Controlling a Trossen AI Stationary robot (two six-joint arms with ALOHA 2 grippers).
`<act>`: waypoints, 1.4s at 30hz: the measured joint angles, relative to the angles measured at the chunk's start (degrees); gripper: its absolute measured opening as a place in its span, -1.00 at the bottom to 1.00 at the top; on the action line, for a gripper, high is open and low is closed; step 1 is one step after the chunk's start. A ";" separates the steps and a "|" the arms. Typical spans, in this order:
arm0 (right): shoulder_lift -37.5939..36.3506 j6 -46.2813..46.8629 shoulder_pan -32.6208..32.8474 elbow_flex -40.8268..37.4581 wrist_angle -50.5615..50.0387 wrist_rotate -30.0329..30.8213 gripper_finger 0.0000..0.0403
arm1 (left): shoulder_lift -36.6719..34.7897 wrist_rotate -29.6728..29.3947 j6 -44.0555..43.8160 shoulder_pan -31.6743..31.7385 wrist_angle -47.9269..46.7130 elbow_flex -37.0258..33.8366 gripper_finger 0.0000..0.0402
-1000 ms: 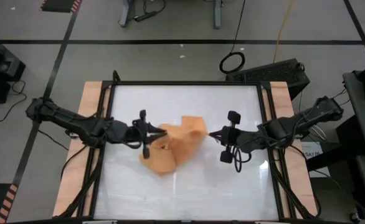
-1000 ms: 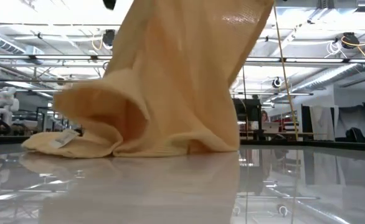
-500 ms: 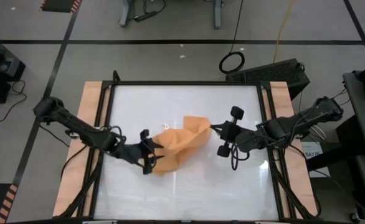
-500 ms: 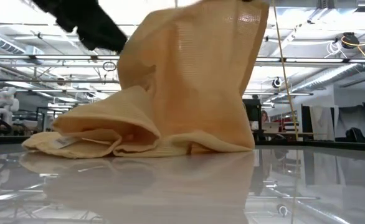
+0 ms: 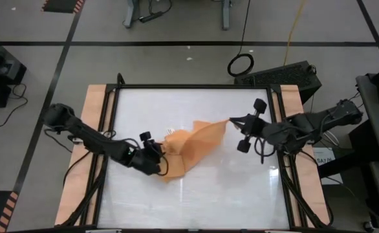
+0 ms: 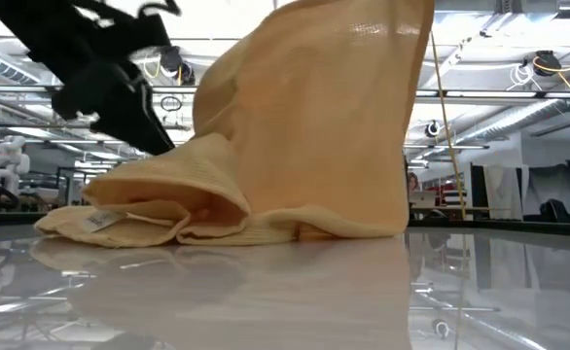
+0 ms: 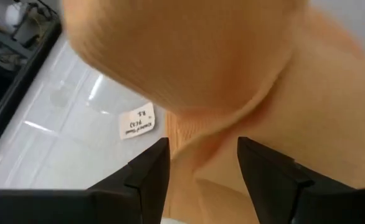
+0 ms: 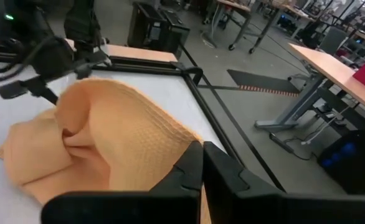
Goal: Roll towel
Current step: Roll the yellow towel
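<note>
The orange-tan towel (image 5: 193, 147) lies partly on the white table (image 5: 196, 103) and partly raised. Its left part sits in a folded heap (image 6: 168, 204) on the tabletop, with the small white tag (image 7: 137, 121) beside it. My right gripper (image 5: 231, 120) is shut on the towel's raised right end, above the table's right half. My left gripper (image 5: 163, 160) is open and low, tipped down at the heap's near-left side. In the left wrist view its fingers (image 7: 148, 174) stand either side of a fold. My right gripper pinches the towel's raised right corner (image 8: 173, 155) between its two shut fingers, coming nearly level from the table's right side. The cloth slopes down from the hold, and its lower edge (image 6: 295, 233) rests on the table. My left gripper: I cannot tell whether it touches the towel.
A black frame (image 5: 275, 129) and wooden strips (image 5: 96, 116) border the white table on both sides. Bare tabletop lies beyond and in front of the towel. Room furniture (image 8: 319, 68) and cables show past the table's edge.
My left gripper has opened above the towel's left part, which already lay in a heap on the table. It then sank toward the near-left and tipped downward. My right gripper has drawn the held corner toward the table's right edge, stretching the cloth out.
</note>
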 joint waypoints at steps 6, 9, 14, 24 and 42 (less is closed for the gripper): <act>-2.44 2.64 1.02 0.02 -3.66 -0.17 -1.00 | 2.10 11.70 13.63 6.99 2.11 0.00 -0.12; -2.56 4.01 1.14 0.02 -5.44 -0.17 -1.00 | 3.52 15.07 16.95 9.76 2.10 0.00 -0.38; -2.54 5.67 1.14 0.02 -8.28 -0.09 -1.00 | 3.00 6.09 19.07 11.06 1.63 0.40 -0.93; -3.78 -17.76 -0.48 0.02 12.29 12.85 -1.00 | -16.31 -24.26 40.28 11.10 9.17 9.94 -0.98; -12.76 -18.98 -2.52 0.04 18.12 7.65 -1.00 | -33.85 -20.54 53.21 2.72 14.87 14.71 -0.99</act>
